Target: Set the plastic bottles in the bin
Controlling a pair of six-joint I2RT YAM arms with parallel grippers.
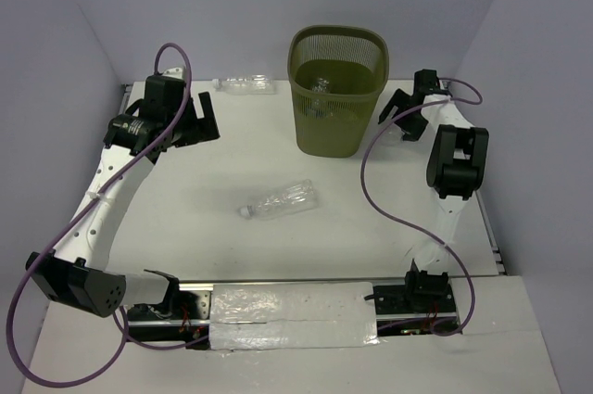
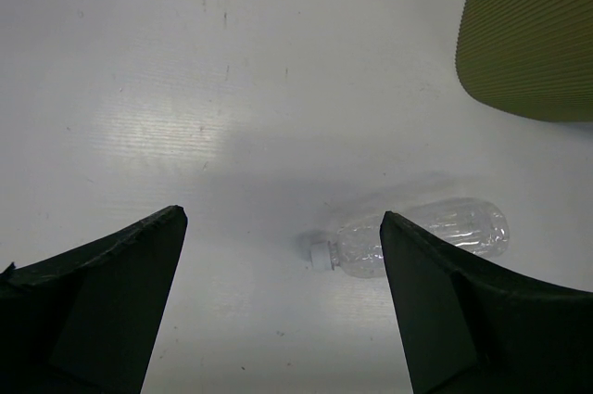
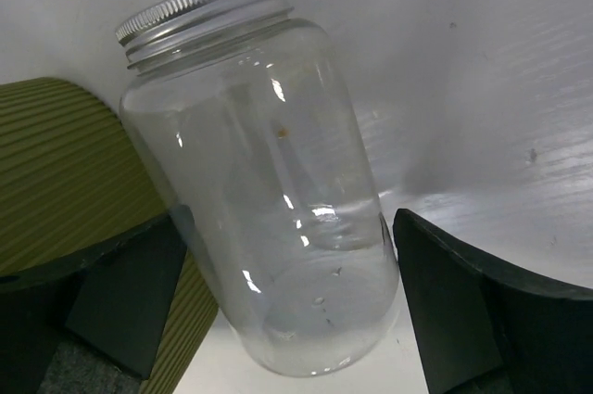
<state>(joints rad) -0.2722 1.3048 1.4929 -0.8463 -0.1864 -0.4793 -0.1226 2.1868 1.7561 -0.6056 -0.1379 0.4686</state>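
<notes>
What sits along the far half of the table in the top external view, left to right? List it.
left gripper → plastic bottle lying on its side → bin → right gripper

olive-green mesh bin (image 1: 335,127), clear bottles (image 1: 283,201)

Top external: sat high above and behind arm bases (image 1: 278,306) (bottom edge), looked down, far off, whole worktop (image 1: 213,171) in frame. Left wrist: looked steeply down on worktop from mid height; bottle (image 2: 417,236) lower centre, bin (image 2: 528,32) wall upper right, both shared with top view. Right wrist: very near, clear jar (image 3: 264,190) filled frame, bin wall at left.
</notes>
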